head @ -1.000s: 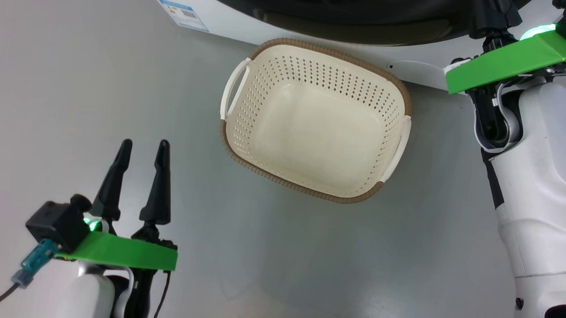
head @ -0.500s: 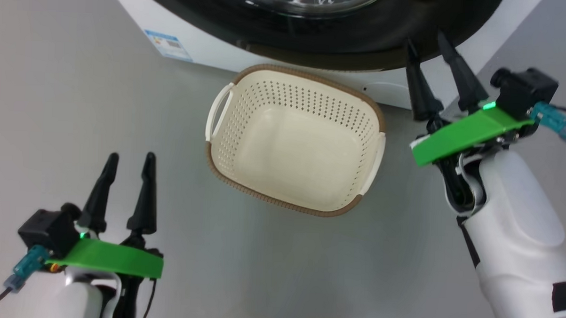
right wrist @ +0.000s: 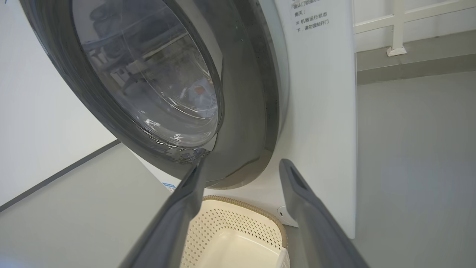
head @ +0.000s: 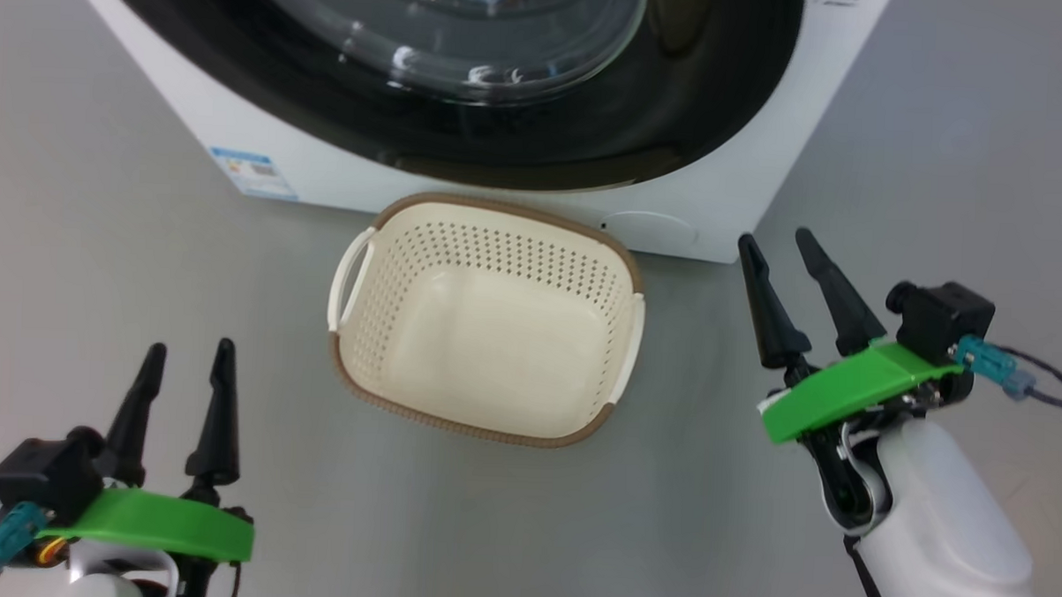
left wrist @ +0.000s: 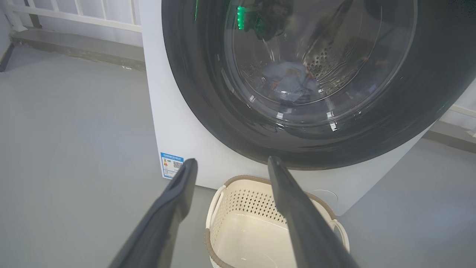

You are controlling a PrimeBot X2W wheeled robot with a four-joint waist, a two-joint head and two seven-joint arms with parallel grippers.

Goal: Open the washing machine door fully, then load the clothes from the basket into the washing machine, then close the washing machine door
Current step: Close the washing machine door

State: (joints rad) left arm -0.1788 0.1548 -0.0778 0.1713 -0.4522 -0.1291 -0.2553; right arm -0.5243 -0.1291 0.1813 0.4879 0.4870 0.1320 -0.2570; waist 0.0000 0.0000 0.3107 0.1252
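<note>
Grey floor (head: 144,258): basket (head: 499,211) empty, clothes (left wrist: 288,80) behind washing machine door (head: 470,31) beyond it, so left gripper (head: 188,348) and right gripper (head: 773,238) flank it wide, unloaded, likely done.

door (left wrist: 208,93) closed; blue clothes (left wrist: 288,80) behind glass; basket (head: 499,205) upright on floor

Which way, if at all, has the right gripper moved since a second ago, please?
Yes. Against the basket, the right gripper has drawn back from the door towards the robot, to the basket's right side.
</note>
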